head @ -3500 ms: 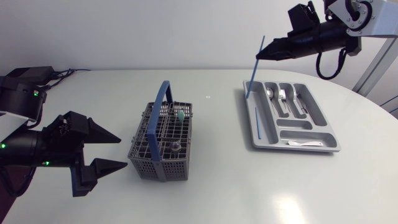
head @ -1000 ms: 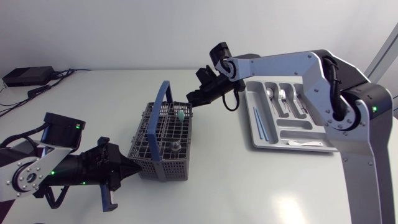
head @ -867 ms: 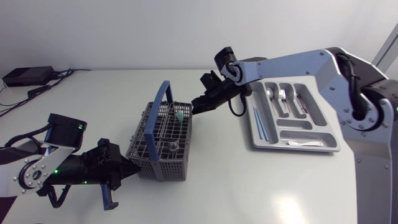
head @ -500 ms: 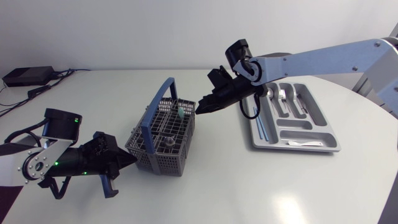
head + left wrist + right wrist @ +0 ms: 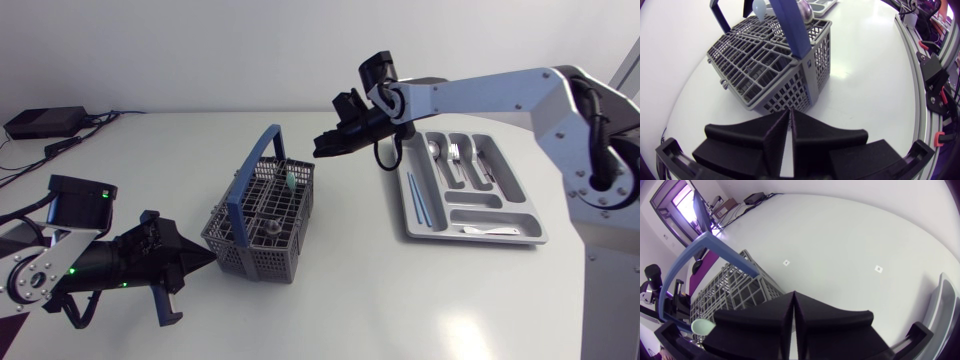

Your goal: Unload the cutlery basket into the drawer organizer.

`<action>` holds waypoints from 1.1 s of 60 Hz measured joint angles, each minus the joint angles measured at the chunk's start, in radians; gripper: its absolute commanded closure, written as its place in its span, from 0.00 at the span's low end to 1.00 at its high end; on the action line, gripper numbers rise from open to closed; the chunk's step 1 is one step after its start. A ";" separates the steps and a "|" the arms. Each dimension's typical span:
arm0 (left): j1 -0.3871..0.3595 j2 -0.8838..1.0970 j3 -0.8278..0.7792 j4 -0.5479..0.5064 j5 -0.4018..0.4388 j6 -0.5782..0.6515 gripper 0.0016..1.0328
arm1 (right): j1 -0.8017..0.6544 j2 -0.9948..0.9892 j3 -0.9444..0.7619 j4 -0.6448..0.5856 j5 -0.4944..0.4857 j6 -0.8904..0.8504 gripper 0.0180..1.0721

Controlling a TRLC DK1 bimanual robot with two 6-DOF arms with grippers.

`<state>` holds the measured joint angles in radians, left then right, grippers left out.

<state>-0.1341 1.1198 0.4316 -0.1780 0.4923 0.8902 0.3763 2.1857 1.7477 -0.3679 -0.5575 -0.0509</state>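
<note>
The grey basket with the blue handle is standing on the white table, between the two arms. The organizer is lying well apart from it, on the right arm's side.

The left gripper is kept low, with its tip at the bottom corner of the basket. In the left wrist view its fingers are pressed together and nothing is held between them. It is probably placed there to steady the basket, though real contact cannot be confirmed.

The right gripper is held above the far corner of the basket. Its jaws are fully closed too, and they are empty. They will probably have to be opened before anything can be picked up.

A pale green spoon is standing upright in a far compartment of the basket, and a metal piece with a round end is seen in a nearer one. Two blue sticks and some metal cutlery are already laid in the organizer, so the task is judged to be partly done. The spoon is nearest to the right gripper and is likely to be taken next.
</note>
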 measured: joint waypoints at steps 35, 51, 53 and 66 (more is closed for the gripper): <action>0.013 0.164 0.023 0.084 0.003 -0.005 0.79 | 0.028 -0.020 -0.104 -0.017 -0.060 -0.002 0.95; 0.111 0.187 0.035 0.119 -0.008 -0.002 0.78 | 0.021 -0.142 -0.277 -0.002 -0.098 -0.006 0.95; 0.121 0.187 0.036 0.121 -0.008 0.001 0.78 | 0.024 -0.157 -0.294 -0.002 -0.105 -0.009 0.95; 0.162 0.190 0.044 0.125 -0.011 0.005 0.78 | 0.035 -0.224 -0.373 0.010 -0.101 -0.009 0.95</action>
<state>0.0280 1.3094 0.4759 -0.0532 0.4812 0.8948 0.4114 1.9617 1.3746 -0.3576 -0.6590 -0.0601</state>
